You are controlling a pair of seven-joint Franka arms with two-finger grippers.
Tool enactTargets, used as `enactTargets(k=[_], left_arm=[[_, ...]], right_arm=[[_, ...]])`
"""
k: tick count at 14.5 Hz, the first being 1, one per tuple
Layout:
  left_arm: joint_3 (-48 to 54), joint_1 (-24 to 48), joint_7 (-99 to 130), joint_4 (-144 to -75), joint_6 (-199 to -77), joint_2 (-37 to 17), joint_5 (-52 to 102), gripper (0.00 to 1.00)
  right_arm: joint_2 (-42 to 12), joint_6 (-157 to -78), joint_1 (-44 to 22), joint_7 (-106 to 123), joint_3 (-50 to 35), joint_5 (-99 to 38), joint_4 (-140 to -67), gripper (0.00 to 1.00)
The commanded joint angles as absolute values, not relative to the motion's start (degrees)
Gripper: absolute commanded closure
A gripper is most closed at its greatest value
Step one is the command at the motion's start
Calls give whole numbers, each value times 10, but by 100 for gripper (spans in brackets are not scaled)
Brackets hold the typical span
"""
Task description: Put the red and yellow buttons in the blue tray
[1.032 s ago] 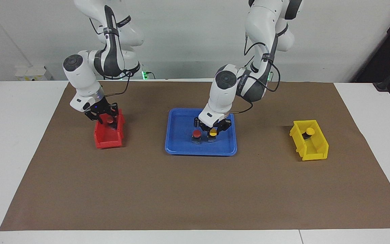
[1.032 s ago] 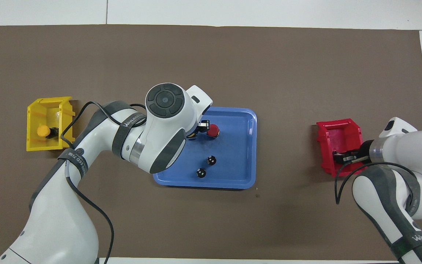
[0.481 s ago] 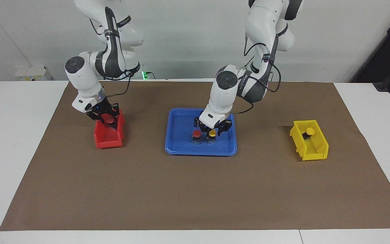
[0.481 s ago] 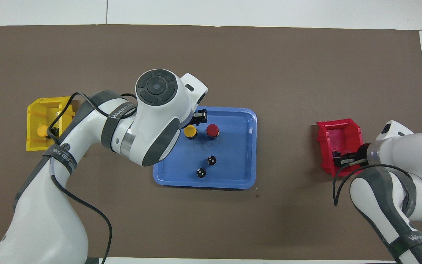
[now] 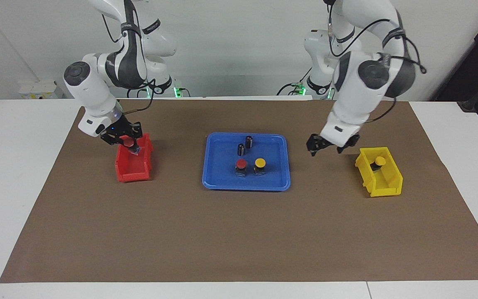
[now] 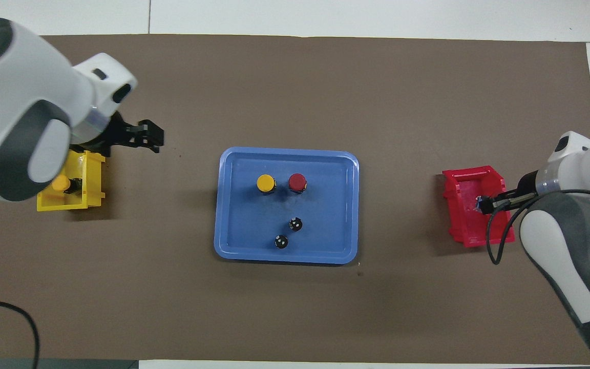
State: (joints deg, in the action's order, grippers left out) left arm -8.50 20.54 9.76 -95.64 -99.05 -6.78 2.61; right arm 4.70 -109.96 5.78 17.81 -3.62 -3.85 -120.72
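Tray: blue tray (image 5: 222,176) is holding one red, one yellow button.
Left gripper (image 5: 326,146): you're hovering it, fingers spread and empty, beside yellow bin (image 5: 388,182); its yellow button (image 5: 379,162) is lying toward your left arm's end.
Right gripper (image 5: 128,140): you're clasping red button (image 5: 129,142) over red bin (image 5: 133,170).

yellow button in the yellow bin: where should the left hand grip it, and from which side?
Grip the black base under the cap of the yellow button, coming straight down from above. It lies on its side close to a wall of the yellow bin, and the walls likely block a sideways approach. The left hand hangs over the mat beside the bin.
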Motion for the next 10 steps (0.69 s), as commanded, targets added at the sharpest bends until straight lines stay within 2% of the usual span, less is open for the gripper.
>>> enactTargets(k=[1,2,4,5,6,7,8,10], left_arm=[[-78,134,-3,-969,-954,-16,18,0],[-78,114,-31,-977,-960,-11,18,0],[-77,67,-65,-1076,-1067,23,18,0],[-77,53,-84,-1126,-1116,34,18,0],[-78,46,-93,-1166,-1161,33,18,2],[-77,38,-94,-1172,-1185,20,18,5],[-77,35,-95,-1172,-1196,4,18,15],[-77,28,-98,-1174,-1211,-7,18,23]], right_arm=[[-6,-1005,14,106,-41,-18,-1079,71],[-24,-965,-18,54,-41,-8,-1024,71],[-67,-901,-70,-25,-41,3,-924,71],[-76,-898,-95,-66,-41,4,-902,71],[-80,-912,-117,-106,-41,-2,-899,71],[-84,-958,-145,-156,-43,-4,-908,71],[-90,-999,-177,-204,-44,-5,-925,71],[-113,-1080,-215,-266,-44,-5,-954,71]])
